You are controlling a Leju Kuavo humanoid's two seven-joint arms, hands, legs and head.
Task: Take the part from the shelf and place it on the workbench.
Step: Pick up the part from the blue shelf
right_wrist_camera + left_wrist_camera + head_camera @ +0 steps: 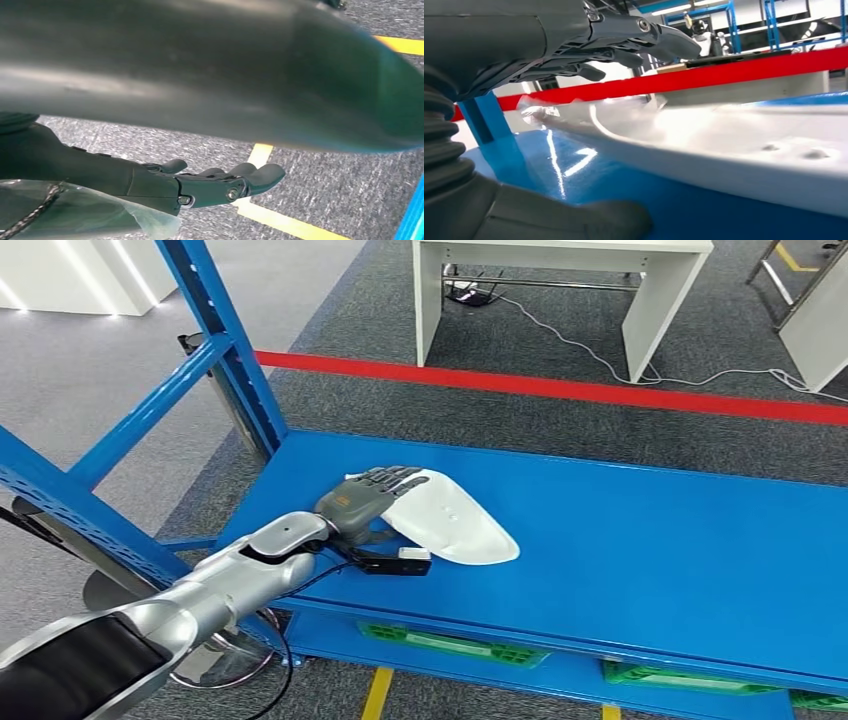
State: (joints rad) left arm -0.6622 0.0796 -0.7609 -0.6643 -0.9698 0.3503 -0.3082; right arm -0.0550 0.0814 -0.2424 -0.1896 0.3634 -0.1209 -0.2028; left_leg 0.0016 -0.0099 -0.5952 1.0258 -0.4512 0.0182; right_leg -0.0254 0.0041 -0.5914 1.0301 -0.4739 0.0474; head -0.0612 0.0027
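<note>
A white curved part (452, 520) lies flat on the blue shelf board (660, 550), towards its left end. My left hand (368, 498) reaches in from the lower left to the part's near end. In the left wrist view its fingers (634, 42) are stretched out above the part (724, 145) with a gap under them. The thumb (574, 220) lies low on the blue board beside the part's edge, so the hand brackets the end without gripping it. My right hand (200, 187) hangs over grey carpet with loosely curved fingers and nothing in it.
A blue shelf upright (235, 350) and a slanted brace rise just left of my left arm. Green bins (450, 645) sit on the level below. Beyond the shelf run a red barrier tape above the floor and a white table (560, 290) with cables.
</note>
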